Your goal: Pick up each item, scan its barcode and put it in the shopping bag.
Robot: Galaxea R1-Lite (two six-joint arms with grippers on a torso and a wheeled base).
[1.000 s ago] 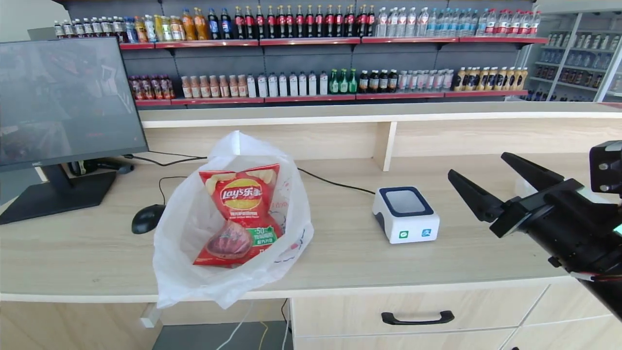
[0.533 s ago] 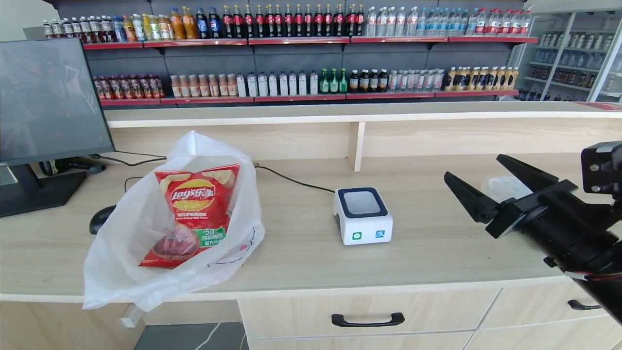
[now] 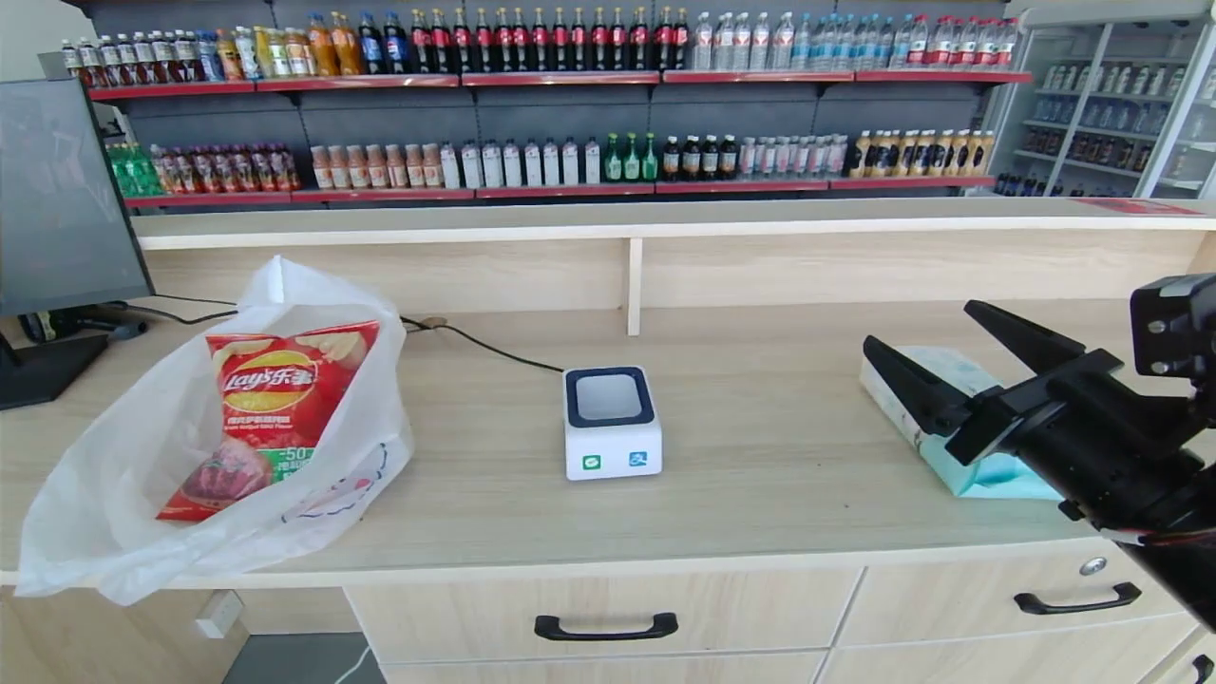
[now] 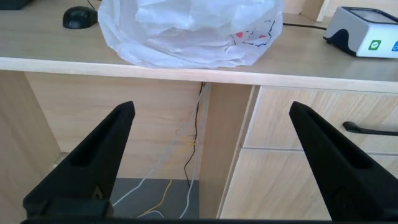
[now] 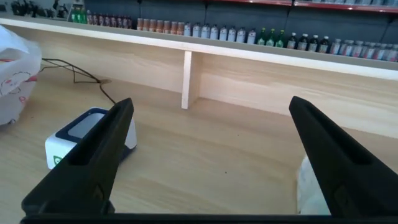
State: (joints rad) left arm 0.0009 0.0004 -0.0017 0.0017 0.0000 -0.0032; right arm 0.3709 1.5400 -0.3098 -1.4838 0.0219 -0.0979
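**Soft teal pack next in line, both grippers empty**

The wooden counter (image 3: 760, 475) carries everything. At its left end the white plastic shopping bag (image 3: 85, 513) slumps open over the front edge. It is thin, limp film, likely to collapse or slide if nudged, so an item is best lowered through the open mouth and not pushed in. Inside it leans a red crisp packet (image 3: 271, 408), already bagged.

The item yet to be handled is the tissue pack (image 3: 988, 475) at the counter's right end, lying flat near the front edge. It is a pale teal and white oblong in glossy wrap. It is probably light and squashy with a slick skin, so a grip across its narrow width, mid-length, should hold without slipping. I cannot tell where its barcode sits.

The white scanner (image 3: 611, 423), with a dark-rimmed window facing up, stands between bag and pack.

The right gripper (image 3: 921, 328) hangs above the pack, jaws spread wide, holding nothing. The left gripper (image 4: 211, 106) is just above counter level, off the front edge, also wide apart and empty.
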